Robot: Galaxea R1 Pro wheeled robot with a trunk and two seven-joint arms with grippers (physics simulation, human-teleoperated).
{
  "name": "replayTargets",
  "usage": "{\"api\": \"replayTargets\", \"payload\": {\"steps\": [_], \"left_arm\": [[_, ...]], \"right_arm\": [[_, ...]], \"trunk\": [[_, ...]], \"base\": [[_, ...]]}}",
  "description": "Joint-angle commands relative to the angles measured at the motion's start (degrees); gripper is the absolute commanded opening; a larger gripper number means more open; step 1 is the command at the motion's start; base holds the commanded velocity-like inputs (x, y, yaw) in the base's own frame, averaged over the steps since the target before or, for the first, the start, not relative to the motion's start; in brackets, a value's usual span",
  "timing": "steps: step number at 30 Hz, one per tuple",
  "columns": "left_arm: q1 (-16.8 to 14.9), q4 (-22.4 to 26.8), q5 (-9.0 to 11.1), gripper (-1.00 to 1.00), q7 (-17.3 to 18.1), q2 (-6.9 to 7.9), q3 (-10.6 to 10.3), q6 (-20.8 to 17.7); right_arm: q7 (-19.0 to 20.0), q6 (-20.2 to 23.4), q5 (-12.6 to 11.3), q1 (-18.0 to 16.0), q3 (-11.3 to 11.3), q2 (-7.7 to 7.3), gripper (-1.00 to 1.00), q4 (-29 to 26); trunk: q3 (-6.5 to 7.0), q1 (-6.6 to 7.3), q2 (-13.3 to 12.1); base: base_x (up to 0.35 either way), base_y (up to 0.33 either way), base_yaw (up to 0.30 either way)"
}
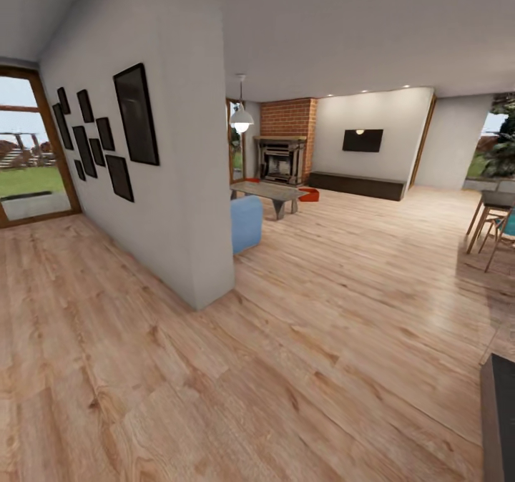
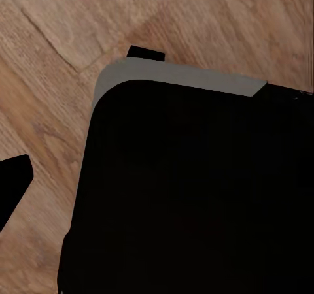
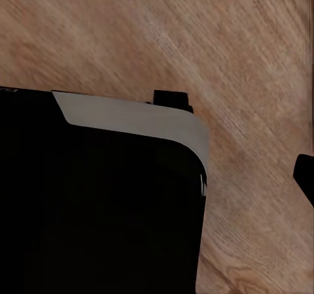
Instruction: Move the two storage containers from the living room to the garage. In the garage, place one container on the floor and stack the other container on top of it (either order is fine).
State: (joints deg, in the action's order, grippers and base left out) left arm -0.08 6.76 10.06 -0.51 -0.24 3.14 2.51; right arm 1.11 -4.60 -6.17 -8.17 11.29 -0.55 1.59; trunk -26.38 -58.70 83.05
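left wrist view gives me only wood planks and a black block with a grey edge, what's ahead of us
observer: the head view looks across a light wood plank floor to a red brick fireplace and a black wall tv on the far wall.
operator: any bin in sight
observer: yes, one red-orange open-top storage container sits on the planks in front of the fireplace, past the right end of a low grey table. i can't make out the second one for sure.
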Motion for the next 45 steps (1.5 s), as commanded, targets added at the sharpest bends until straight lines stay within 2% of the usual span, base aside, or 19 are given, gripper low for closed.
{"api": "replayTargets", "payload": {"steps": [1,37,45], "left_arm": [[0.0,0.0,0.1,1.0,-0.1,-0.02,0.3,0.1],[0.0,0.0,0.2,1.0,-0.1,0.06,0.3,0.1],[0.0,0.0,0.2,1.0,-0.1,0.06,0.3,0.1]], "right_arm": [[0.1,-0.3,-0.6,-0.1,0.5,-0.02,1.0,0.2],[0.1,-0.3,-0.6,-0.1,0.6,0.02,1.0,0.2],[0.1,-0.3,-0.3,-0.1,0.6,0.05,1.0,0.2]], "trunk": [[-0.06,-0.03,0.0],[-0.06,-0.03,0.0],[-0.06,-0.03,0.0]], "base": [[0.323,0.0,-0.248],[0.323,0.0,-0.248],[0.323,0.0,-0.08]]}}
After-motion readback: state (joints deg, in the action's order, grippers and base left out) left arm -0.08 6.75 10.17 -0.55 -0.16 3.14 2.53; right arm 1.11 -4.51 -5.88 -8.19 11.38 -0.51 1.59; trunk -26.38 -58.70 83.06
